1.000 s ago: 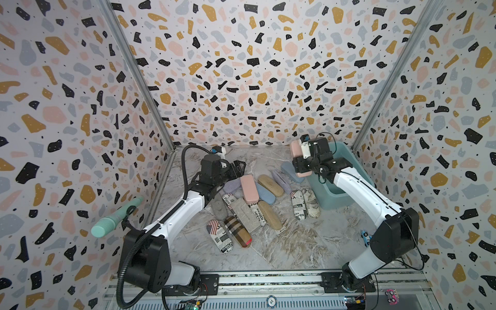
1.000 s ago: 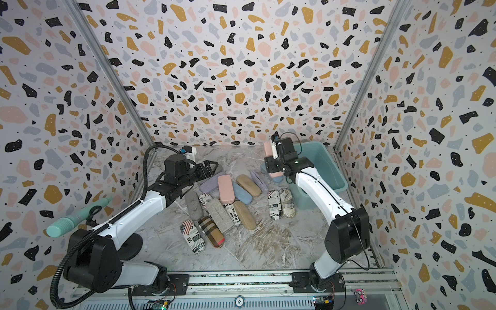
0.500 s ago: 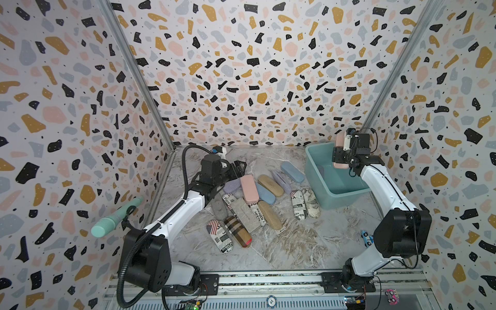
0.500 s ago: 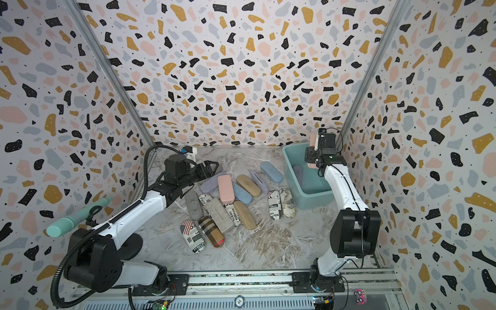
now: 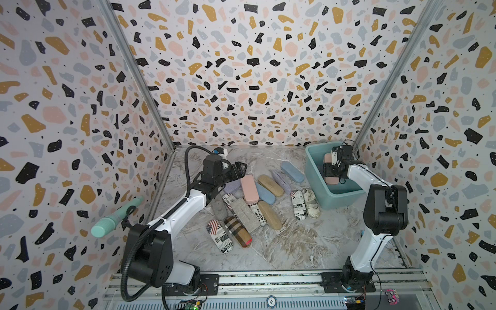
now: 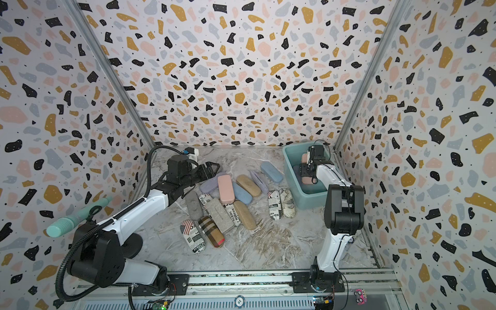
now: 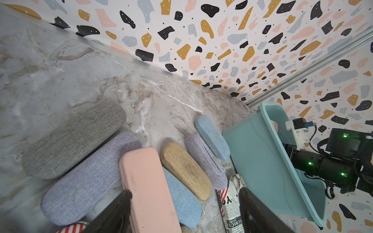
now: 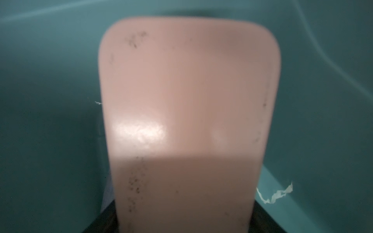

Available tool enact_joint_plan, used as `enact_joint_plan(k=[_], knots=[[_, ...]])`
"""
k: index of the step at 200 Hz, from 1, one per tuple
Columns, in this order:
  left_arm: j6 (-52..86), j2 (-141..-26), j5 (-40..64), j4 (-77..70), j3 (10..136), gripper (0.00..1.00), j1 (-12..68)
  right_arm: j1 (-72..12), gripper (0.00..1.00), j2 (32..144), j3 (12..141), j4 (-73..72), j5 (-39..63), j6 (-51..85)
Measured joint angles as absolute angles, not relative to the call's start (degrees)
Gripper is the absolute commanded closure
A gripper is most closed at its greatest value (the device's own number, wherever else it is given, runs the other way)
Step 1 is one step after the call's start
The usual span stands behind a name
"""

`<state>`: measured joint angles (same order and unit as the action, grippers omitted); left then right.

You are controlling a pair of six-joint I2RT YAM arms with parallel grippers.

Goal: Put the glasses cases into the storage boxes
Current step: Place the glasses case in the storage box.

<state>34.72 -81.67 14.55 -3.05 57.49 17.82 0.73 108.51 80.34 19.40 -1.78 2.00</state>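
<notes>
Presently, the right claw (image 5: 332, 174) is down inside the teal tub (image 5: 325, 199) at the table's far right corner, its jaws closed on a pink case (image 8: 187, 90). That wrist view is blurred, and whether the case touches the tub floor cannot be told. The left claw (image 7: 184, 192) hangs with jaws wide, holding nothing, over the loose cases on the table (image 5: 281, 249). One finger (image 7: 121, 203) stands just beside a second pink case (image 7: 149, 189), which lies between a lilac case (image 7: 90, 177) and a blue case (image 7: 181, 201). A grey case (image 7: 74, 139), a tan case (image 7: 185, 169) and a newspaper-print case (image 5: 298, 205) lie near. A plaid case (image 5: 237, 234) lies towards the front.
</notes>
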Motion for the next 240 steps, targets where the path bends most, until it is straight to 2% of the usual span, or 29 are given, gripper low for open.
enact_joint_plan(k=[40, 85, 130, 198, 240], knots=[[34.7, -81.8, 14.6, -3.0, 57.5, 0.16, 17.8, 0.5, 0.25, 111.1, 80.9, 19.7, -0.6, 1.5], [34.7, -81.8, 14.6, -3.0, 57.5, 0.16, 17.8, -0.1, 0.15, 111.5, 81.6, 19.8, 0.0, 1.6], [34.7, -81.8, 14.9, -3.0, 57.6, 0.16, 17.8, -1.4, 0.14, 108.7, 82.0, 20.2, -1.3, 3.1], [34.7, -81.6, 15.2, -3.0, 57.8, 0.16, 17.8, -8.1, 0.20, 92.5, 81.7, 21.9, -5.5, 5.8], [35.1, -80.8, 15.6, -3.0, 57.8, 0.16, 17.8, -11.6, 0.17, 78.8, 71.9, 22.0, -2.9, 9.8]])
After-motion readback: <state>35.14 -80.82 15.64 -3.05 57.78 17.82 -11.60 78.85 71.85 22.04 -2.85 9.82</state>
